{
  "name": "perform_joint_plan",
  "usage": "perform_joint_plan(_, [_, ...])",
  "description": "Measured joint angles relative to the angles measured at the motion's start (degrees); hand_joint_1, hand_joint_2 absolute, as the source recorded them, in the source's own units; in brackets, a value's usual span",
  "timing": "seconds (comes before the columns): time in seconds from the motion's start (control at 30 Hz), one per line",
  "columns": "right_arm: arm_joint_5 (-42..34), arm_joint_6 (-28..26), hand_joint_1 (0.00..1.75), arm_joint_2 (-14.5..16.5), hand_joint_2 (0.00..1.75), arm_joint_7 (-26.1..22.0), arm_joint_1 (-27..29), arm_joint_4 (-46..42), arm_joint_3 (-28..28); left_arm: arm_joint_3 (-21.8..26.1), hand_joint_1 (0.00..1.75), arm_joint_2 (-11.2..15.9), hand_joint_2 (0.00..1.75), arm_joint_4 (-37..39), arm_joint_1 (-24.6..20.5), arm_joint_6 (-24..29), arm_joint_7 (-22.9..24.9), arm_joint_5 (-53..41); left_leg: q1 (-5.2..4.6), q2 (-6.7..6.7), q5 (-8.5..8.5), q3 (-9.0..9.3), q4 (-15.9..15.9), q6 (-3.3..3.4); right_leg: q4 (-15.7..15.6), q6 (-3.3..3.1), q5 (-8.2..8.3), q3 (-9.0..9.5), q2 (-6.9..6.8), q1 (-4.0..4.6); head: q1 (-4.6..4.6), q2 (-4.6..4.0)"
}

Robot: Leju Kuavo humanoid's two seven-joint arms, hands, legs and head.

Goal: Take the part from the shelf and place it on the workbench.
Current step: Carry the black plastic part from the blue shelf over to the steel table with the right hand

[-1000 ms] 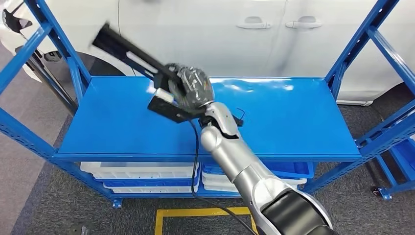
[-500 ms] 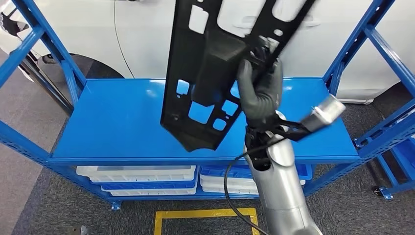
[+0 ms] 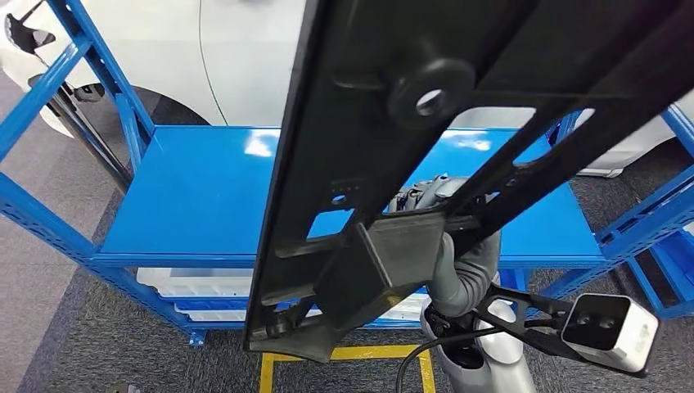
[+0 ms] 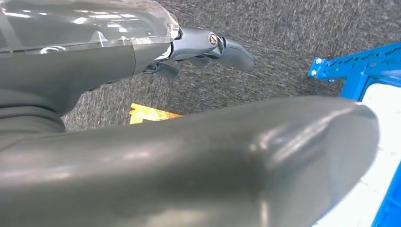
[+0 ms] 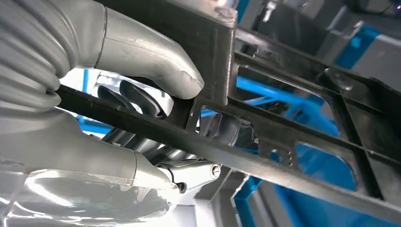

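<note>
The black part (image 3: 393, 123) looms closest in the head view, a long perforated panel slanting from the lower centre up to the upper right of the frame. Just behind its lower half, the right hand (image 3: 462, 266) grasps it, thumb (image 5: 146, 52) pressed on one face and grey fingers (image 5: 137, 99) wrapped round a bar. The left hand (image 4: 208, 45) hangs over grey carpet (image 4: 283, 33); it is open. Beyond, the blue shelf (image 3: 205, 196) spans mid-frame, a white car (image 3: 245, 57) behind it at the top
</note>
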Motion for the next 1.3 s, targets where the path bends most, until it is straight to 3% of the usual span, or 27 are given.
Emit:
perform_joint_plan(0.07, [-0.27, -0.49, 1.75, -0.21, 1.75, 0.05, -0.07, -0.51, 0.35, 0.00, 0.00, 0.11, 0.00, 0.00, 0.03, 0.21, 0.11, -0.02, -0.04, -0.03, 0.55, -0.19, -0.12, -0.73, -0.97, -0.55, 0.59, 0.15, 0.07, 0.35, 0.00, 0.00])
perform_joint_plan(0.13, [-0.50, -1.42, 1.75, -0.40, 1.75, 0.14, -0.20, -0.77, 0.70, -0.01, 0.00, 0.25, 0.00, 0.00, 0.07, 0.47, 0.20, -0.05, 0.03, -0.06, 0.58, -0.55, -0.02, -1.39, -1.36, -1.29, 1.54, -0.34, -0.03, 0.12, 0.01, 0.00])
perform_joint_plan(0.2, [-0.51, -2.38, 1.75, -0.55, 1.75, -0.08, -0.43, -0.92, 1.22, -0.02, 0.00, 0.36, 0.00, 0.00, 0.14, 0.66, 0.26, -0.11, 0.07, -0.03, -2.59, -1.90, 3.05, -1.77, -1.88, -2.04, 2.77, -1.21, -0.24, -0.15, 0.00, -0.01])
perform_joint_plan(0.27, [-0.43, -3.01, 1.75, -0.66, 1.75, -0.58, -0.45, -0.99, 1.61, -0.02, 0.00, 0.49, 0.00, 0.00, 0.17, 0.78, 0.32, -0.15, 0.14, 0.02, -7.97, -4.02, 10.02, -2.01, -1.88, -2.44, 3.82, -2.52, -0.35, 0.01, -0.01, 0.00])
perform_joint_plan(0.3, [-0.32, -3.21, 1.75, -0.70, 1.75, -0.85, -0.34, -1.02, 1.73, -0.02, 0.00, 0.57, 0.00, 0.00, 0.18, 0.82, 0.34, -0.15, 0.16, 0.02, -9.84, -4.57, 13.13, -2.12, -1.82, -2.48, 4.36, -3.25, -0.39, 0.10, -0.01, -0.01])
perform_joint_plan(0.33, [-0.19, -3.34, 1.75, -0.75, 1.75, -1.05, -0.19, -1.04, 1.87, -0.02, 0.00, 0.62, 0.00, 0.00, 0.20, 0.85, 0.35, -0.15, 0.15, 0.03, -10.68, -4.23, 14.61, -2.18, -1.74, -2.46, 4.88, -3.98, -0.41, 0.18, -0.01, 0.00])
perform_joint_plan(0.37, [-0.05, -3.45, 1.75, -0.79, 1.75, -1.20, -0.05, -1.09, 2.05, -0.02, 0.00, 0.66, 0.00, 0.00, 0.21, 0.87, 0.36, -0.15, 0.15, 0.03, -10.50, -2.81, 13.89, -2.16, -1.62, -2.40, 5.39, -4.70, -0.41, 0.23, -0.01, -0.01])
perform_joint_plan(0.47, [-0.06, -3.44, 1.75, -0.87, 1.75, -1.33, 0.16, -1.59, 2.57, -0.02, 0.00, 0.73, 0.00, 0.00, 0.08, 0.91, 0.35, -0.13, 0.00, 0.00, -7.70, 5.44, 2.91, -1.63, -1.05, -1.84, 6.75, -6.44, -0.38, 0.34, -0.01, 0.00])
perform_joint_plan(0.5, [-0.16, -3.40, 1.75, -0.91, 1.75, -1.31, 0.14, -1.77, 2.69, -0.02, 0.00, 0.75, 0.00, 0.00, 0.02, 0.92, 0.32, -0.12, -0.16, -0.05, -7.11, 7.16, 0.19, -1.31, -0.93, -1.52, 7.15, -6.72, -0.39, 0.38, -0.01, 0.00])
perform_joint_plan(0.53, [-0.28, -3.38, 1.75, -0.94, 1.75, -1.30, 0.14, -1.91, 2.82, -0.02, 0.00, 0.79, 0.00, 0.00, 0.01, 0.94, 0.29, -0.11, -0.35, -0.11, -6.82, 7.80, -1.07, -0.97, -0.90, -1.18, 7.58, -6.85, -0.42, 0.38, 0.00, 0.00])
perform_joint_plan(0.63, [-0.63, -3.28, 1.75, -1.14, 1.75, -1.22, 0.15, -1.99, 3.10, -0.03, 0.00, 0.88, 0.00, 0.00, 0.15, 1.05, 0.33, -0.13, -0.46, 0.01, -5.19, 6.85, -1.26, 0.08, -1.18, -0.16, 8.57, -7.20, -0.29, 0.20, 0.01, 0.01])
perform_joint_plan(0.67, [-0.79, -3.23, 1.75, -1.28, 1.75, -1.17, 0.14, -2.03, 3.13, -0.04, 0.00, 0.90, 0.00, 0.00, 0.11, 1.09, 0.40, -0.15, -0.35, 0.17, -4.48, 6.33, -1.39, 0.47, -0.51, 0.17, 7.47, -7.62, -0.20, 0.12, 0.01, 0.01])
perform_joint_plan(0.7, [-0.93, -3.20, 1.75, -1.45, 1.75, -1.07, 0.13, -2.10, 3.15, -0.05, 0.00, 0.89, 0.00, 0.00, 0.03, 1.10, 0.48, -0.17, -0.22, 0.32, -3.71, 5.68, -1.52, 0.81, 1.19, 0.49, 5.25, -8.28, -0.12, 0.02, 0.01, 0.01])
perform_joint_plan(0.77, [-1.14, -3.15, 1.75, -1.85, 1.75, -0.84, 0.14, -2.24, 3.19, -0.07, 0.00, 0.88, 0.00, 0.00, -0.06, 1.10, 0.65, -0.22, -0.20, 0.50, -2.27, 3.92, -1.48, 1.18, 7.89, 1.04, -1.18, -9.97, -0.11, -0.23, 0.01, 0.01])
perform_joint_plan(0.8, [-1.24, -3.11, 1.75, -2.08, 1.75, -0.73, 0.16, -2.28, 3.21, -0.07, 0.00, 0.89, 0.00, 0.00, -0.05, 1.08, 0.74, -0.25, -0.20, 0.54, -1.54, 2.93, -1.42, 1.16, 11.60, 1.25, -3.44, -10.54, -0.13, -0.32, 0.01, 0.00])
perform_joint_plan(0.83, [-1.36, -3.04, 1.75, -2.34, 1.75, -0.67, 0.16, -2.29, 3.22, -0.07, 0.00, 0.89, 0.00, 0.00, -0.04, 1.05, 0.81, -0.28, -0.21, 0.58, -0.82, 1.89, -1.35, 1.10, 14.38, 1.41, -4.38, -10.56, -0.14, -0.37, 0.01, 0.00])
perform_joint_plan(0.87, [-1.48, -2.92, 1.75, -2.62, 1.75, -0.62, 0.16, -2.29, 3.22, -0.07, 0.00, 0.89, 0.00, 0.00, -0.03, 1.01, 0.86, -0.31, -0.20, 0.61, -0.13, 0.86, -1.24, 1.01, 15.34, 1.48, -3.83, -9.65, -0.14, -0.41, 0.01, 0.00])
perform_joint_plan(0.9, [-1.59, -2.76, 1.75, -2.90, 1.75, -0.59, 0.13, -2.29, 3.22, -0.07, 0.00, 0.89, 0.00, 0.00, -0.03, 0.96, 0.90, -0.32, -0.20, 0.63, 0.49, -0.11, -1.10, 0.89, 14.30, 1.44, -2.43, -7.77, -0.15, -0.44, 0.01, -0.01])
perform_joint_plan(0.97, [-1.75, -2.51, 1.75, -3.31, 1.75, -0.55, 0.01, -2.37, 3.22, -0.09, 0.00, 0.85, 0.00, 0.00, -0.03, 0.91, 0.93, -0.36, -0.22, 0.63, 1.61, -1.67, -0.77, 0.53, 7.37, 1.01, -0.64, -1.63, -0.13, -0.39, 0.01, 0.00])
perform_joint_plan(1.03, [-1.89, -2.43, 1.75, -3.61, 1.75, -0.56, -0.13, -2.61, 3.23, -0.11, 0.00, 0.78, 0.00, 0.00, -0.05, 0.91, 0.95, -0.37, -0.26, 0.57, 2.63, -2.37, -0.69, -0.03, 0.00, 0.24, -1.66, 3.38, -0.09, -0.05, 0.01, 0.00])
perform_joint_plan(1.07, [-1.97, -2.43, 1.75, -3.77, 1.75, -0.57, -0.19, -2.72, 3.24, -0.13, 0.00, 0.74, 0.00, 0.00, -0.05, 0.92, 0.96, -0.38, -0.22, 0.56, 3.18, -2.45, -0.84, -0.40, -1.84, -0.19, -2.24, 4.33, -0.07, 0.19, 0.01, 0.00])
perform_joint_plan(1.13, [-2.06, -2.43, 1.75, -4.08, 1.75, -0.58, -0.24, -2.80, 3.25, -0.13, 0.00, 0.73, 0.00, 0.00, 0.01, 0.93, 0.99, -0.38, -0.11, 0.47, 4.15, -2.58, -1.30, -1.16, -2.59, -1.06, -1.35, 3.96, -0.21, 0.27, 0.02, 0.01])
perform_joint_plan(1.17, [-2.11, -2.42, 1.75, -4.20, 1.75, -0.59, -0.27, -2.79, 3.27, -0.13, 0.00, 0.72, 0.00, 0.00, 0.07, 0.98, 1.00, -0.37, -0.08, 0.40, 3.53, -2.94, -0.97, -1.43, -2.80, -1.52, -0.66, 3.46, -0.31, 0.18, 0.01, 0.00])
perform_joint_plan(1.2, [-2.21, -2.42, 1.75, -4.28, 1.75, -0.63, -0.28, -2.79, 3.31, -0.13, 0.00, 0.72, 0.00, 0.00, 0.16, 1.05, 1.01, -0.34, -0.05, 0.34, 1.77, -3.49, 0.27, -1.62, -3.01, -1.99, 0.16, 2.82, -0.42, 0.05, 0.01, 0.00])
perform_joint_plan(1.3, [-2.80, -2.43, 1.75, -4.51, 1.75, -0.85, -0.31, -2.74, 3.41, -0.13, 0.00, 0.73, 0.00, 0.00, 0.30, 1.33, 1.01, -0.14, 0.06, 0.30, -6.98, -5.71, 10.10, -2.03, -3.05, -2.70, 2.41, 0.26, -0.56, 0.13, 0.00, 0.00])
